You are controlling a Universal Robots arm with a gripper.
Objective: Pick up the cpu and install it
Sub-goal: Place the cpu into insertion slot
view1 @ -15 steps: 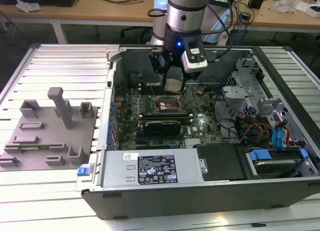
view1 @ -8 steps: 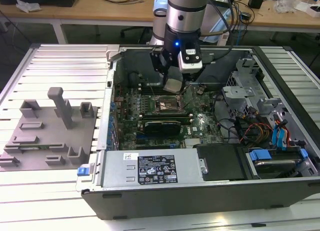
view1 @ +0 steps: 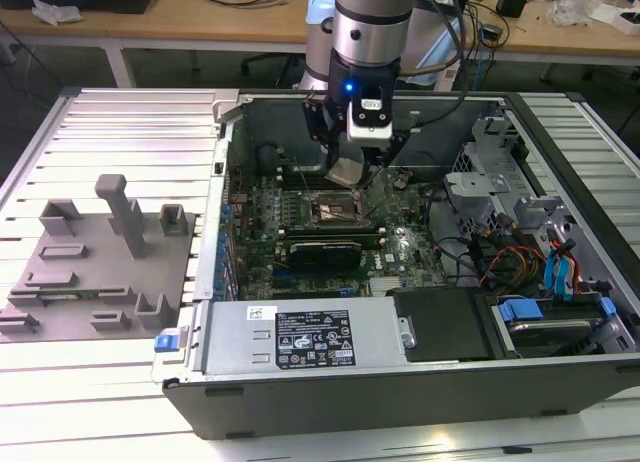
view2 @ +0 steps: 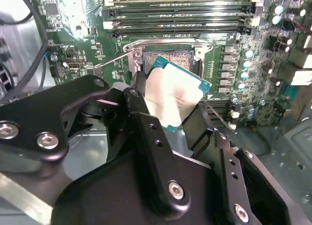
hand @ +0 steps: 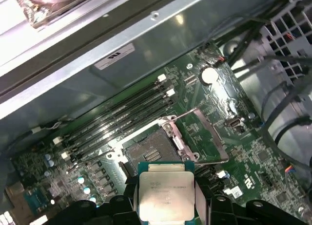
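The cpu point(view2: 171, 96) is a small flat square chip with a silver top and a green rim, and my gripper point(view2: 165, 110) is shut on it. In the first wrist view the cpu point(hand: 165, 193) hangs between the black fingers point(hand: 129, 196), a short way above the open socket point(hand: 151, 154) on the green motherboard. In the exterior view my gripper point(view1: 345, 167) holds the cpu point(view1: 345, 170) tilted over the socket point(view1: 335, 210) inside the open computer case. The socket's metal frame point(hand: 207, 137) is swung open to one side.
Memory slots point(hand: 122, 118) run beside the socket. The case wall point(view1: 300, 102) rises behind it, with a drive cage point(view1: 480, 172) and cables on the exterior view's right. A power supply point(view1: 300, 337) lies along the front. A grey fixture plate point(view1: 95, 267) sits on the exterior view's left.
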